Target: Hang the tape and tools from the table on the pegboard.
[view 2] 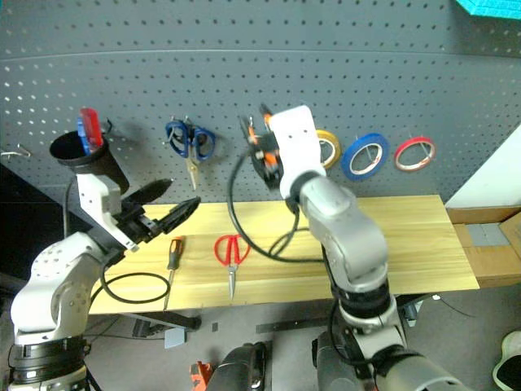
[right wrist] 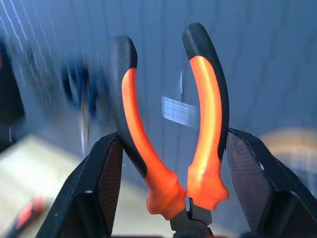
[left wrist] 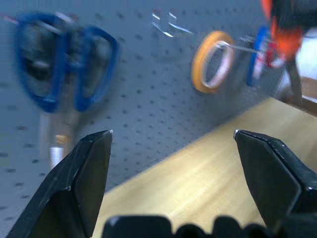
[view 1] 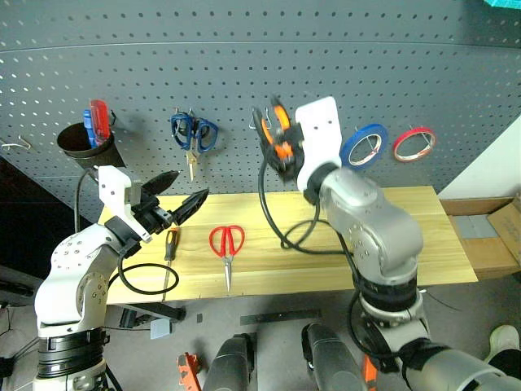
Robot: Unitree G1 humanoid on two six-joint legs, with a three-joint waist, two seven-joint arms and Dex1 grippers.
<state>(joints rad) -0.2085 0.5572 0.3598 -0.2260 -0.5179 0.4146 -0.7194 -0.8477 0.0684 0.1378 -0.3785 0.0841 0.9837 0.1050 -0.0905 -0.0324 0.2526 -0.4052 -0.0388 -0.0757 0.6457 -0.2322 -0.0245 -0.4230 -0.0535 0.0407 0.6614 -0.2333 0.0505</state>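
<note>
Large dark grey perforated pegboard (view 1: 244,73) stands behind the long light wooden counter (view 1: 419,212). Right end effector (right wrist: 168,163) is clamped on the orange-and-black-handled needle-nose pliers (right wrist: 171,134), raised before the board. Judged rigid, moderately heavy, with grippy sleeves; hold low on both handles. Left end effector (view 1: 175,204) is partly spread, empty. Red-handled scissors (view 1: 227,244) and slim orange-and-black screwdriver (view 1: 170,248) lie on the counter; flat blue tape roll (view 1: 364,146) hangs.

Left claw (view 1: 189,198) spread; right claw (right wrist: 168,148) raised, gripping
</note>
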